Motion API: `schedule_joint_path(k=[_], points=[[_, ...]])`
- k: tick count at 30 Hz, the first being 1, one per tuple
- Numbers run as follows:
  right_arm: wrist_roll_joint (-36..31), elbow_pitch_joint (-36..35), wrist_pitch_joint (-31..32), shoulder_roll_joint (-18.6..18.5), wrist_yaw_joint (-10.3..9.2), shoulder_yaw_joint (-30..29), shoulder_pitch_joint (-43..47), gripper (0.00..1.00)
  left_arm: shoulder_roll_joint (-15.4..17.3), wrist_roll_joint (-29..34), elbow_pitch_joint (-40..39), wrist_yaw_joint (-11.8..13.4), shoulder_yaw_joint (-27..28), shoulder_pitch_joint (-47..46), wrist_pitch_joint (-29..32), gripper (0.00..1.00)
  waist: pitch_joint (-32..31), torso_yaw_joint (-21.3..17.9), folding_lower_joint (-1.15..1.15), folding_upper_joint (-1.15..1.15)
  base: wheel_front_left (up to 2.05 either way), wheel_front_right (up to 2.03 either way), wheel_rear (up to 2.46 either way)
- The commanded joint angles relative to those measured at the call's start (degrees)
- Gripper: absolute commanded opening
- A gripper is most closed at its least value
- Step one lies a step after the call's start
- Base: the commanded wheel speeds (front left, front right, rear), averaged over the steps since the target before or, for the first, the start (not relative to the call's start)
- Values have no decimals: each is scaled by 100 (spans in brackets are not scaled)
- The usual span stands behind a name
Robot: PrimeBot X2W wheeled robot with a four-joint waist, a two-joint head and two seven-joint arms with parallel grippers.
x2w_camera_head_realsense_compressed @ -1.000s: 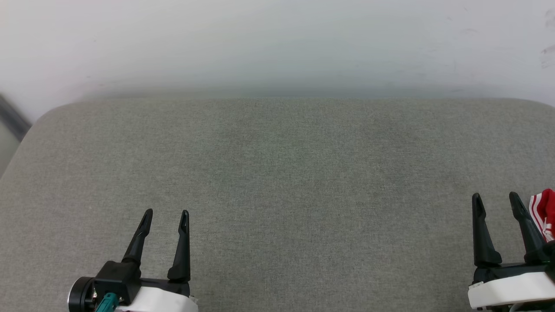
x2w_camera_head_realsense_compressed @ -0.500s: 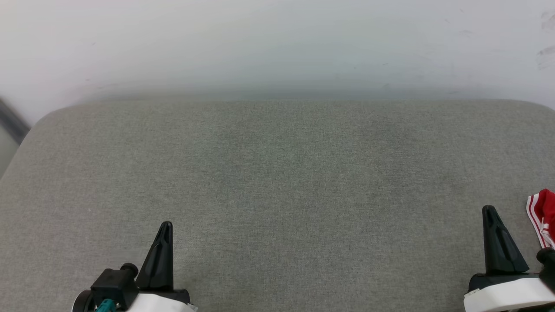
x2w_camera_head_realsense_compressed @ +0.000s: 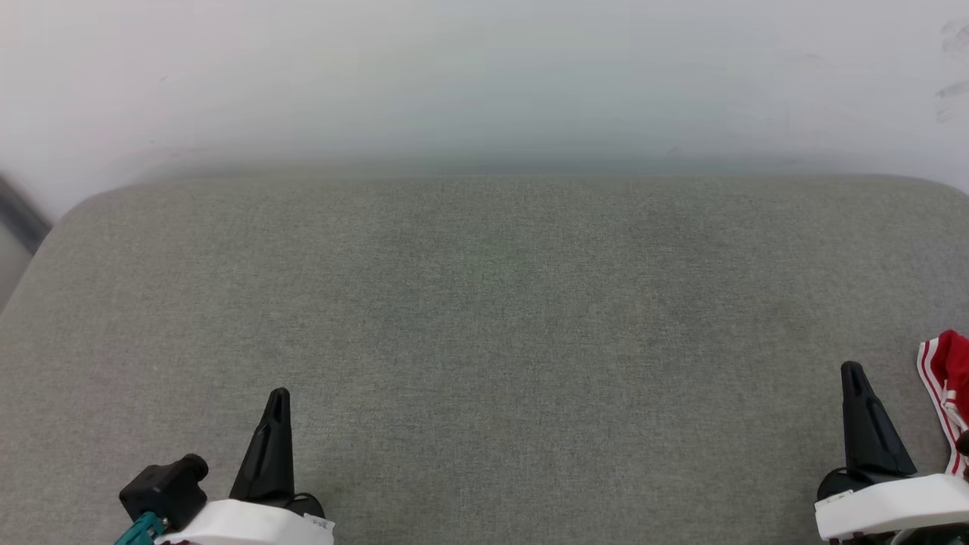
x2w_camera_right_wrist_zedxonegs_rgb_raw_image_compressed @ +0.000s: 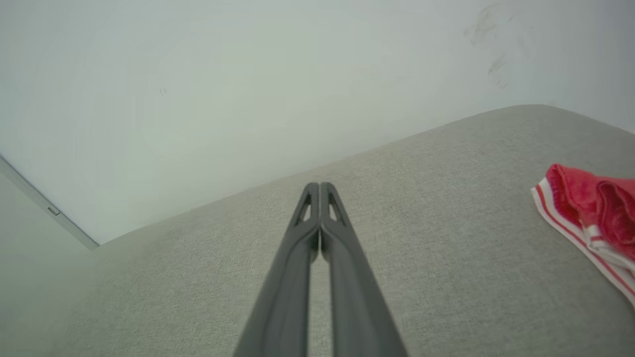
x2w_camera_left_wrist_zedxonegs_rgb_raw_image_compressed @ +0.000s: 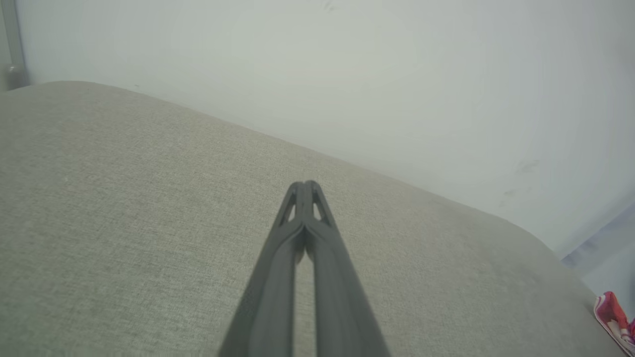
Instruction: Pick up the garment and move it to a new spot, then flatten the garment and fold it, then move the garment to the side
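A corner of the garment (x2w_camera_head_realsense_compressed: 948, 375), red with red-white striped trim, lies at the right edge of the grey cushion; the right wrist view has the garment (x2w_camera_right_wrist_zedxonegs_rgb_raw_image_compressed: 593, 213) at its right side, and the left wrist view has the garment (x2w_camera_left_wrist_zedxonegs_rgb_raw_image_compressed: 612, 317) at its lower right corner. My right gripper (x2w_camera_head_realsense_compressed: 854, 372) stands just left of it, fingertips pressed together, holding nothing. The right gripper (x2w_camera_right_wrist_zedxonegs_rgb_raw_image_compressed: 319, 187) shows both tips touching. My left gripper (x2w_camera_head_realsense_compressed: 278, 397) sits at the lower left, far from the cloth, shut and empty; in its own wrist view the left gripper (x2w_camera_left_wrist_zedxonegs_rgb_raw_image_compressed: 304, 185) has its tips joined.
The grey fabric cushion (x2w_camera_head_realsense_compressed: 484, 303) spreads across the whole work area, with rounded far corners. A pale wall (x2w_camera_head_realsense_compressed: 484, 76) rises right behind its far edge. A dark strip (x2w_camera_head_realsense_compressed: 19, 212) runs down at the far left.
Both grippers have gone from open to shut, with nothing between their fingers, and both have drawn back a little toward the near edge. The garment has not moved.
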Motion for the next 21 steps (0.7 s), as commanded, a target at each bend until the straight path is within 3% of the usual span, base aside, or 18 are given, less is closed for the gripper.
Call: schedule_joint_path(k=[1,21], points=[[239,-37,46,4,1,-22,-165,0,52,-237,-38,-6,17,-167,34,0,-2,-1,0,0,0,0,0],[1953,222,466,85,0,-56,-369,0,106,-2067,204,-20,90,-387,428,0,-27,-20,0,0,0,0,0]])
